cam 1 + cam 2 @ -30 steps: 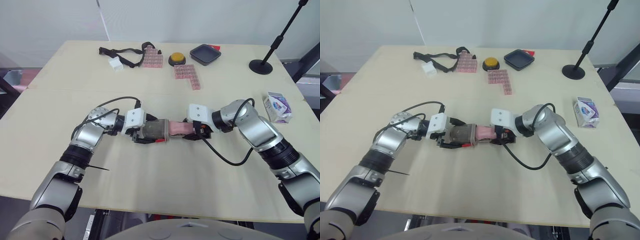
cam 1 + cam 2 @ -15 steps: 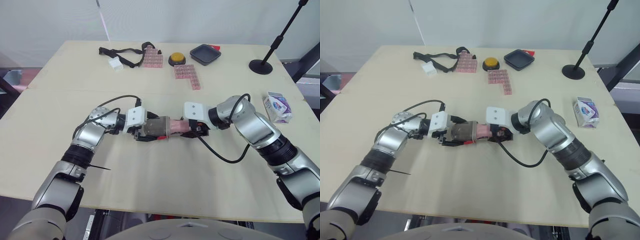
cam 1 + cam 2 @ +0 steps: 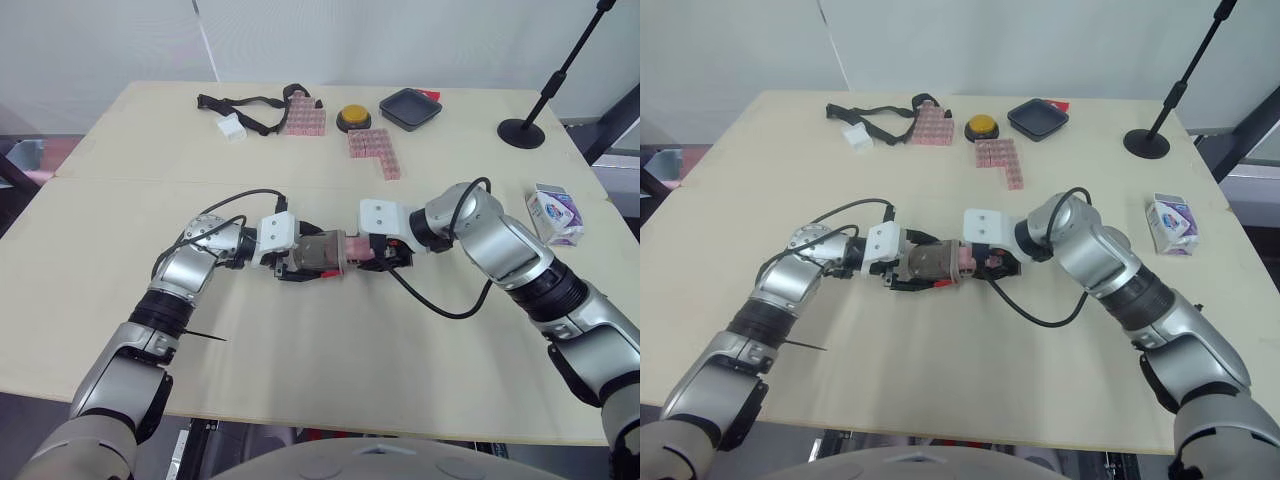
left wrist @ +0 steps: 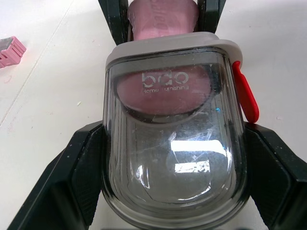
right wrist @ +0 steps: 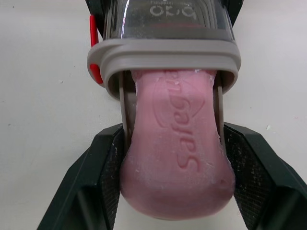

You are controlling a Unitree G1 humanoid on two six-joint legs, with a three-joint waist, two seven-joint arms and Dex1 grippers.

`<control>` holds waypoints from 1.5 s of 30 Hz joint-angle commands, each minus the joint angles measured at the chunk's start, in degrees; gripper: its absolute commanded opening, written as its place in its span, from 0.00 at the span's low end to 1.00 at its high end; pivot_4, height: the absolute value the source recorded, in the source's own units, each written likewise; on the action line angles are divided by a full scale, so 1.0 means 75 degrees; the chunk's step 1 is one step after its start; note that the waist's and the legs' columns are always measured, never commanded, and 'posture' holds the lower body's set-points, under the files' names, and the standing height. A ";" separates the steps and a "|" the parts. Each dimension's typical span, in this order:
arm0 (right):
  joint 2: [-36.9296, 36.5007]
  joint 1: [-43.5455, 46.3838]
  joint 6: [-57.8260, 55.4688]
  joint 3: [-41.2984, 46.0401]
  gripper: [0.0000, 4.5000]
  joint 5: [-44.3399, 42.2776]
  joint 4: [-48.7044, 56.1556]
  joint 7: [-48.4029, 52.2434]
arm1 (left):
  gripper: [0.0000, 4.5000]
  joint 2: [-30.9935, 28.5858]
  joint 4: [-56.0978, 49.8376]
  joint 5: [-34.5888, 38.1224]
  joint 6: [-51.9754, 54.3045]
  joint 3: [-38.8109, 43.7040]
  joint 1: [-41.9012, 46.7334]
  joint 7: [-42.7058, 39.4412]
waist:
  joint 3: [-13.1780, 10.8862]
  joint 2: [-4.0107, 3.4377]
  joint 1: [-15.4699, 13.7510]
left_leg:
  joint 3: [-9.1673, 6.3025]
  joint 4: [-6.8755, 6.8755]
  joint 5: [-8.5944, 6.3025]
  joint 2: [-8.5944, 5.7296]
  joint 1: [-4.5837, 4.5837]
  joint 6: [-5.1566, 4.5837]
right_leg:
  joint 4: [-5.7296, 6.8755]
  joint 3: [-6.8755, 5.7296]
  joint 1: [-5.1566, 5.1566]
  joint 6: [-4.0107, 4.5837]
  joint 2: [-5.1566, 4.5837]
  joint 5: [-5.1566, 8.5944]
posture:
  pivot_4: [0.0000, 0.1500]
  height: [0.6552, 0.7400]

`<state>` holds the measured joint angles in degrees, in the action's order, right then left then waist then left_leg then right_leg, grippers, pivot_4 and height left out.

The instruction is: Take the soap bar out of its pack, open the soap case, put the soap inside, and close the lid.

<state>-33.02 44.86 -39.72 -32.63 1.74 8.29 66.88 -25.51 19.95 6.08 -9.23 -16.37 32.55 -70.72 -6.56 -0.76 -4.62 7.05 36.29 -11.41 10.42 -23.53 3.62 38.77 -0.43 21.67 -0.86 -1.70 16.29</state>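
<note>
A pink soap bar [image 5: 175, 158] stamped with lettering is partway inside a clear grey soap case [image 4: 175, 143] with a grey rim and a red latch [image 4: 245, 93]. My left gripper [image 3: 300, 258] is shut on the case, one finger [image 4: 81, 167] on each side. From the opposite side my right gripper [image 3: 378, 252] is shut on the soap, whose front end [image 4: 163, 88] shows through the case. Both meet mid-table in the eye views, the case [image 3: 928, 262] lying on its side. The soap's pack [image 3: 555, 213], a white and purple box, lies at the table's right edge.
At the table's far side lie a black strap [image 3: 245, 105], a small white block [image 3: 232, 127], two pink block clusters [image 3: 375, 152], a yellow button [image 3: 353, 119] and a dark tray [image 3: 410, 108]. A black stand base [image 3: 522, 132] is far right. Cables [image 3: 440, 305] trail from both wrists.
My right gripper has pushed the soap leftward, deeper into the case, so less pink shows between the grippers. My left gripper with the case has shifted slightly right and away.
</note>
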 commanded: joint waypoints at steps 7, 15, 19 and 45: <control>0.0173 0.0284 -0.0183 -0.0012 0.56 0.0056 0.0426 -0.0123 | 0.78 0.0216 -0.0253 0.0147 -0.0049 0.0120 0.0171 0.0140 | 0.0000 0.0000 -0.0002 | 0.0000 0.0000 0.0000 0.0000 0.0000 0.0000 | 0.0000 0.0001 0.0000 0.0000 0.0000 0.0000 | 1.00 1.00; 0.0210 0.0243 -0.0350 0.0117 0.91 -0.0052 0.0540 -0.0210 | 0.78 0.0213 -0.0240 0.0134 -0.0067 0.0153 0.0141 0.0109 | 0.0000 0.0000 -0.0002 | 0.0000 0.0000 0.0001 0.0000 0.0001 0.0001 | 0.0001 0.0001 0.0000 0.0000 0.0000 0.0000 | 1.00 1.00; 0.0040 0.0218 -0.0310 0.0222 0.99 -0.0151 0.0615 -0.0081 | 0.78 0.0200 -0.0231 0.0110 -0.0079 0.0163 0.0137 0.0079 | 0.0000 0.0000 -0.0008 | 0.0000 0.0000 0.0001 0.0000 0.0000 0.0001 | 0.0001 0.0001 0.0000 0.0000 0.0000 0.0000 | 1.00 1.00; -0.0709 -0.1265 0.1382 0.1385 0.07 -0.0829 0.0510 -0.0138 | 0.78 0.0153 -0.0192 -0.0055 -0.0339 0.0050 0.0141 -0.0077 | -0.0001 -0.0001 -0.0040 | 0.0001 0.0001 -0.0001 -0.0001 -0.0002 0.0001 | -0.0002 0.0004 -0.0001 -0.0001 -0.0001 0.0000 | 1.00 1.00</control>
<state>-38.28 35.28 -29.75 -23.23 -3.75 10.11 65.99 -24.05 19.90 4.87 -10.78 -16.77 32.61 -71.31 -6.57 -0.76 -4.92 7.06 36.30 -11.41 10.40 -23.55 3.63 38.74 -0.40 21.67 -0.86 -1.72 16.28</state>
